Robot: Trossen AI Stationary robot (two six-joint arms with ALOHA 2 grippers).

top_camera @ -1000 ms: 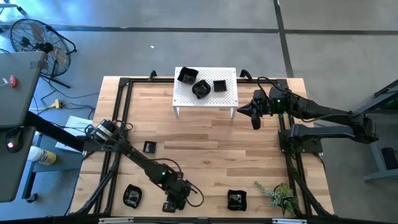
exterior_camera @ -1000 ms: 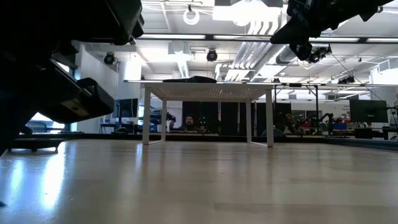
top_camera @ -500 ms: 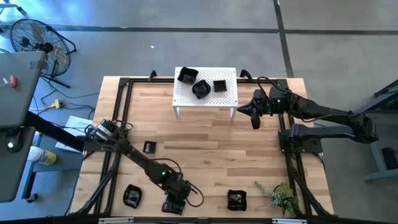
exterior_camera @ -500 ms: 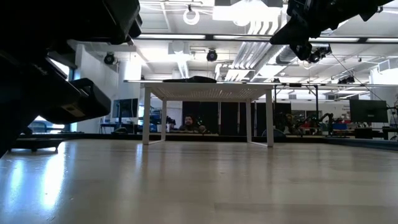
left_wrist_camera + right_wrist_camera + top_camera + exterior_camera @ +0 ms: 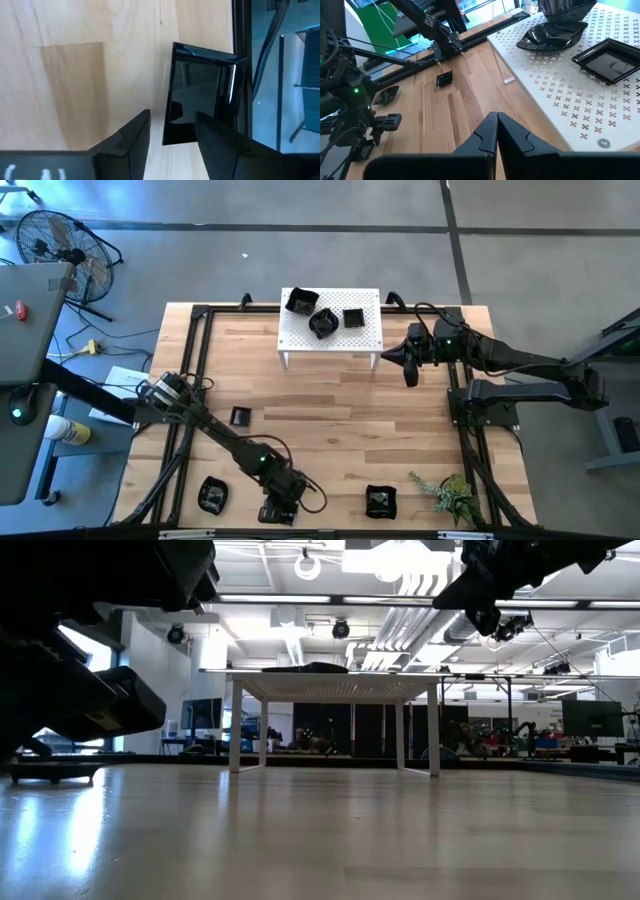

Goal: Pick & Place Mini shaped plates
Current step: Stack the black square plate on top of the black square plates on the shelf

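Note:
A square glossy black mini plate (image 5: pixel 202 95) lies flat on the wood at the table's near edge, against the black frame rail. My left gripper (image 5: pixel 172 142) (image 5: pixel 279 510) is open, pointing down at it; one finger (image 5: pixel 220 147) shows over the plate, the other (image 5: pixel 127 142) over bare wood beside its rim. Other plates lie on the table: (image 5: pixel 240 416), (image 5: pixel 212 495), (image 5: pixel 380 500). Three more rest on the white perforated stand (image 5: pixel 365 335): (image 5: pixel 300 302), (image 5: pixel 322 323), (image 5: pixel 353 317). My right gripper (image 5: pixel 410 368) (image 5: pixel 496 131) hangs shut, empty, right of the stand. My left gripper comes from above with its fingers on either side of the square plate's rim (image 5: pixel 167 125). I cannot tell whether a finger touches the plate. The plate lies flat on the table.
A black frame rail (image 5: pixel 242 30) runs along the table's edges. A small green plant (image 5: pixel 450 495) lies at the near right corner. Bare wood stretches between the stand and the near plates.
My left gripper has shifted a little toward the table's near edge, over the square plate.

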